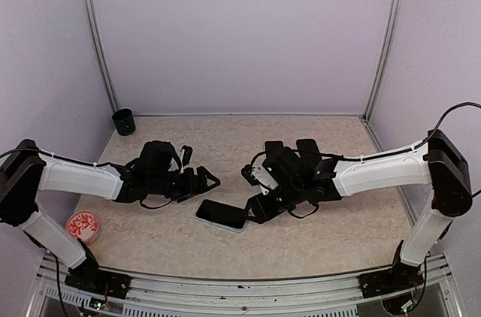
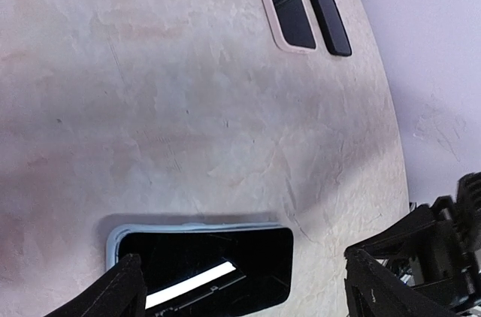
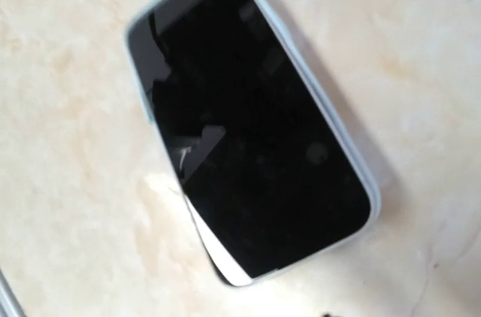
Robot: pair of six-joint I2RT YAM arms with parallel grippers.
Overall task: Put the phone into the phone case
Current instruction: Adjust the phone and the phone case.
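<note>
Glossy black screen on the phone, ringed by the pale blue-grey rim of the case. The surface is beige, mottled with cream and tan marbling. The left arm and right arm show white shells with black joints, and the left fingers are matt black. The cup is dark green; the round dish bears a red-and-white pattern. Walls are pale lilac, their rails silver.
</note>
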